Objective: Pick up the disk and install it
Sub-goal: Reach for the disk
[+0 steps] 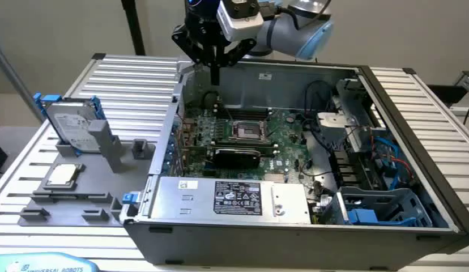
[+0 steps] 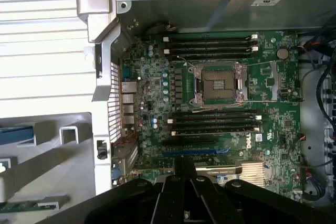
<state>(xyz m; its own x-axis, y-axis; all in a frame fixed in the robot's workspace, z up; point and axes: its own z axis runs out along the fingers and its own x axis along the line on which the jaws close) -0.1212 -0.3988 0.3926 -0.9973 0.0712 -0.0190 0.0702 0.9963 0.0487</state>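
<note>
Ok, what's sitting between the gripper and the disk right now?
In the exterior view, the computer case's side wall and a bare stretch of ribbed table lie between the gripper and the disk.

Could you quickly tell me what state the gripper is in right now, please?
Gripper: closed, holding nothing, over the open computer case; the disk stands in its grey holder.

Fig.: room & bench. A plain beige wall (image 1: 60, 28) stood behind, w/ a black pole (image 1: 132, 25) upright in front of it. The table (image 1: 128, 73) was ribbed silver metal; its slats (image 2: 42, 35) ran in parallel rows. A pale floor (image 1: 15, 113) lay past the table's edge at the exterior view's left. Light was even & soft.
</note>
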